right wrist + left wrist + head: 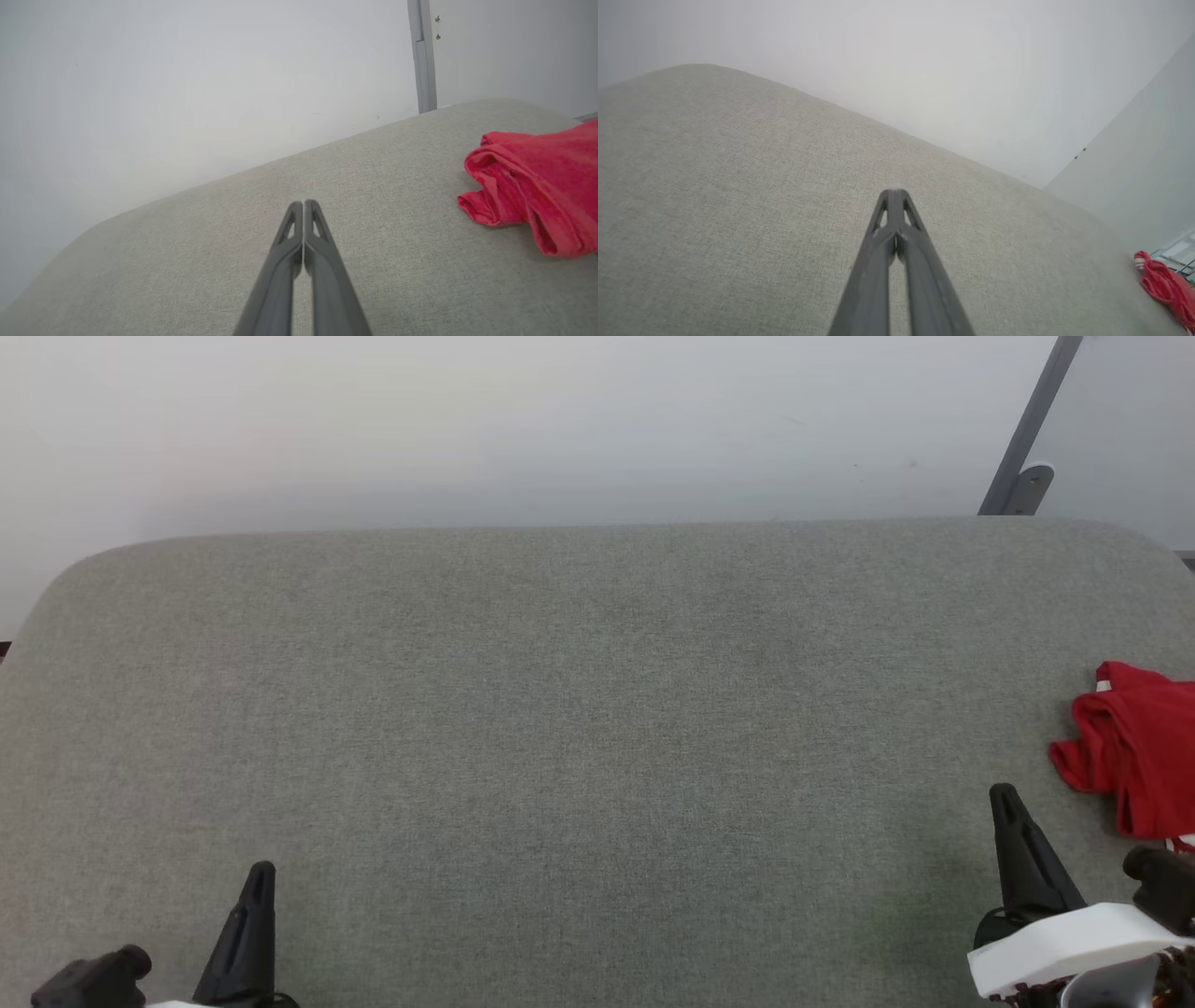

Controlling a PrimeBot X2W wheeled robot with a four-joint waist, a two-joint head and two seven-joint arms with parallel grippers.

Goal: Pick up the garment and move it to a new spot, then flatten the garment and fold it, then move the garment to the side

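The red garment (1134, 747) lies bunched at the right edge of the grey padded surface (579, 709), partly cut off by the head view's border. A bit of white trim shows at its top. It appears crumpled in the right wrist view (537, 182) and small at the far right of the left wrist view (1167, 287). My right gripper (1006, 795) hovers low just left of the garment, fingers pressed together and empty (303, 205). My left gripper (263, 870) sits at the lower left, far from the garment, also shut with nothing in it (895, 193).
A pale wall (523, 420) rises behind the surface's rounded far edge. A grey slanted post (1032, 429) stands at the back right. The broad middle of the grey surface stretches between the two grippers.
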